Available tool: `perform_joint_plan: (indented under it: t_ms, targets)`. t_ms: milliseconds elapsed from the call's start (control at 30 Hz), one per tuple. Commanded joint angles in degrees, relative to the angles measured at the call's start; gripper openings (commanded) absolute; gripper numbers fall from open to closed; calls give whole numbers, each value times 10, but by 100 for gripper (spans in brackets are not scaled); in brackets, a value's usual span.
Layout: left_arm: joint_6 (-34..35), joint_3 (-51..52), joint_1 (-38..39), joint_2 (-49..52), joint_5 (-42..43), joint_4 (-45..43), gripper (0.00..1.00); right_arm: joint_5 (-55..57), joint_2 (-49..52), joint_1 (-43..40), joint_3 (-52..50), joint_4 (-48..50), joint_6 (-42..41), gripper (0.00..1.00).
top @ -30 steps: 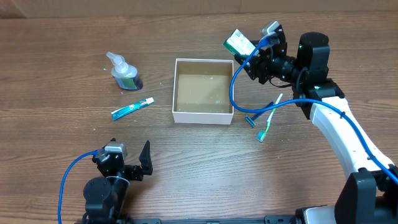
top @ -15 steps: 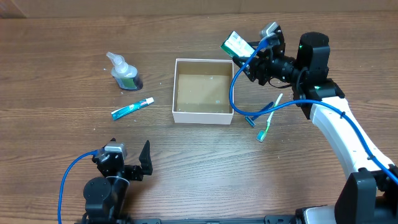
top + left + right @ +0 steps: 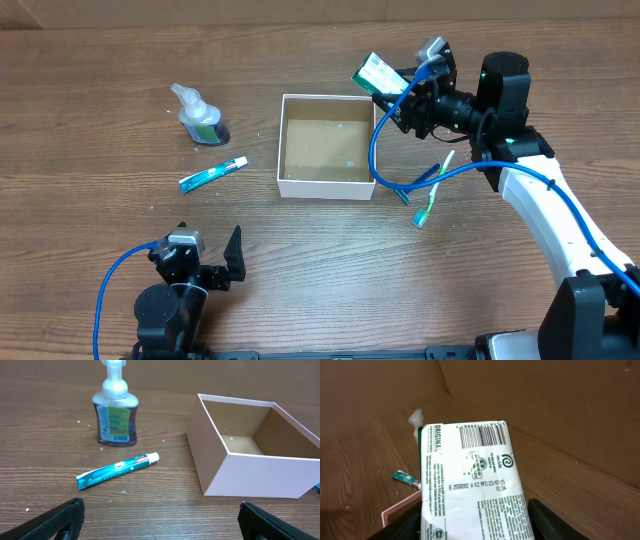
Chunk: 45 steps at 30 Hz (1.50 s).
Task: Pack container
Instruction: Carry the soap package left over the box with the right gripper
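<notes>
The right gripper [image 3: 393, 92] is clamped on a green-and-white packet [image 3: 470, 477], held barcode side up off the wooden table [image 3: 100, 130]. Just beneath and ahead of its fingers lies the near corner of the container [image 3: 326, 186], a shallow white-walled box with a bare brown inside; the packet hangs at that corner rather than over the middle. Near the gripper, under its blue cable, a green-and-white toothbrush [image 3: 431, 199] and a small blue item [image 3: 402, 194] lie close together on the table beside the box. Across the container from the gripper rest a teal toothpaste tube [image 3: 213, 174] and, farther off, a clear pump bottle [image 3: 201, 118]. Farthest from the action, the left gripper [image 3: 160, 512] sits low at the table's edge with its jaws spread wide and nothing between them, the tube straight ahead of it and the container ahead to its right.
</notes>
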<state>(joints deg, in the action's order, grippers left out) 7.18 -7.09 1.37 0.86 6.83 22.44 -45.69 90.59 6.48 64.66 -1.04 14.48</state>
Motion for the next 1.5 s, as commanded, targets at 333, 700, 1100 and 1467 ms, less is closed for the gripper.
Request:
perform_joint_plan:
  t_ms: [333, 700, 1100, 1467]
  targets:
    - [6, 5, -3, -7, 5, -2, 100, -41, -17, 3, 11, -9, 42, 40]
    - [6, 5, -3, -7, 5, -2, 100, -69, -14, 10, 11, -22, 139, 39]
    - [6, 5, -3, -7, 5, -2, 100, -10, 42, 76, 11, 33, 191, 40]
    - [6, 5, -3, -7, 5, -2, 100, 7, 153, 83, 45, 70, 201, 41]
